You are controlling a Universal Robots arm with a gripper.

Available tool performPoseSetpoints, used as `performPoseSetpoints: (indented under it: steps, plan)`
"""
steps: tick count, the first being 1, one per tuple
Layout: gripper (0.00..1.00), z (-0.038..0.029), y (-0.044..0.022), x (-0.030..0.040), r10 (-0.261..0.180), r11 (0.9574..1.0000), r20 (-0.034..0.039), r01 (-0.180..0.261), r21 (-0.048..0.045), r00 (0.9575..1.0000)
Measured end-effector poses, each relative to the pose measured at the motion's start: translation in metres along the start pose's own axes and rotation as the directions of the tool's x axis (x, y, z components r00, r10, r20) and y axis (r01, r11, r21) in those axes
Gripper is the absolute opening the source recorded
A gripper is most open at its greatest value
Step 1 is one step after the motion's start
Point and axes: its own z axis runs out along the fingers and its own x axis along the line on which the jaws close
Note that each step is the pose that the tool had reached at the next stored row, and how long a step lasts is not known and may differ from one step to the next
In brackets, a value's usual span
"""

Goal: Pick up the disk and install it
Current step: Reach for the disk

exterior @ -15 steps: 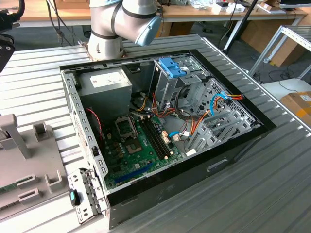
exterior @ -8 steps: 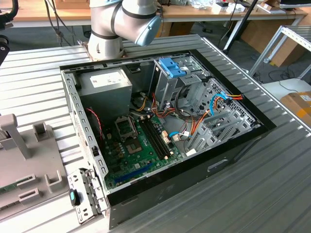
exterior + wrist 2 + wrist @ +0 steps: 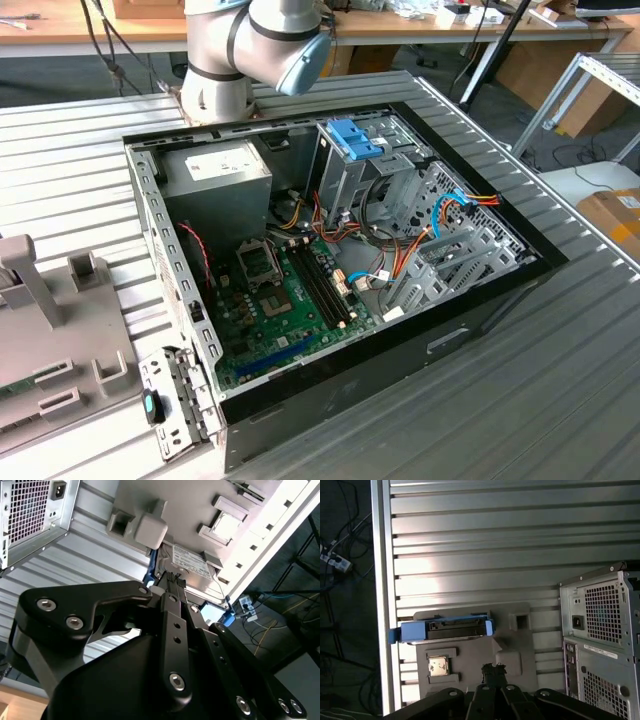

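The disk (image 3: 445, 629), dark with blue rails, sits in a grey holder (image 3: 475, 662) at the very rim of the ribbed tabletop (image 3: 495, 545), the holder lying at the exterior view's lower left beside the open computer case (image 3: 420, 360). The pincer (image 3: 493, 670) hangs near it, not touching, drawn together and empty. Approaching unspread, it would likely strike the disk and could shove it off the rim.

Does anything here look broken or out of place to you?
Nothing looks damaged or spilled. The oddest thing is the dark hard drive with blue rails, which stands on edge in a grey plastic holder on the slatted metal table, outside the open black computer case.
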Motion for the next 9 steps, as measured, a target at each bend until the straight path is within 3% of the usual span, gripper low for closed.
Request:
performPoseSetpoints:
  steps: [9]
  plan:
    - [0.11,-0.0005,-0.0022,0.0294,0.000,1.0000,0.0000,0.000,0.0000,1.0000]
